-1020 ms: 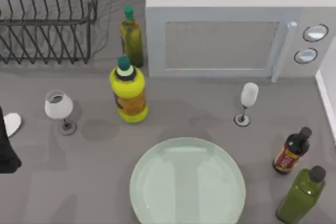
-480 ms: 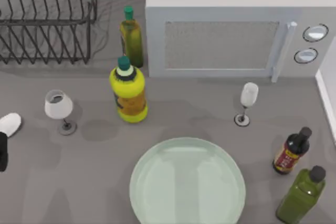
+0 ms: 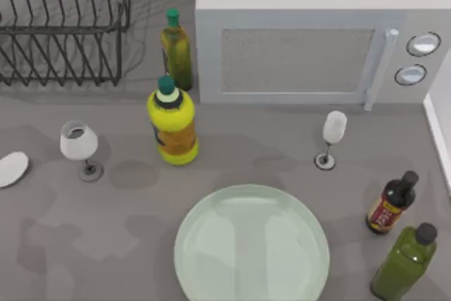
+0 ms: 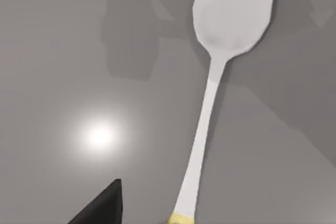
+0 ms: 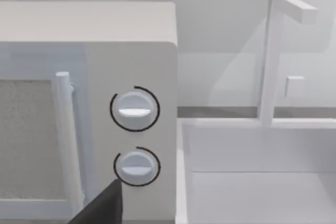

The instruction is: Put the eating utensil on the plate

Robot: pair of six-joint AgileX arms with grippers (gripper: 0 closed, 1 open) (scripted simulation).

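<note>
One spoon (image 4: 210,103), pale white with a yellowish bit at the end of its handle, lies flat on the grey table (image 3: 106,244); seen from above, its rounded bowl (image 3: 13,168) shows at the table's far left edge, just left of a short wine glass (image 3: 77,142) and well apart from the plate (image 3: 204,259). That plate, large, round and pale green, sits bare near the table's front edge, at the middle. From the left wrist camera the spoon is seen lying full length on the bare surface, with a dark tip of the left gripper (image 4: 100,208) near its handle but not touching it; whether those fingers are spread or closed I cannot tell. The right wrist camera faces the microwave's two dials (image 5: 135,137) and a white sink (image 5: 252,182) beside it, a dark gripper tip (image 5: 102,208) at the edge, its state likewise unclear. Behind the plate stand a yellow bottle (image 3: 171,123), a slim wine glass (image 3: 330,139) and the microwave (image 3: 310,40).
</note>
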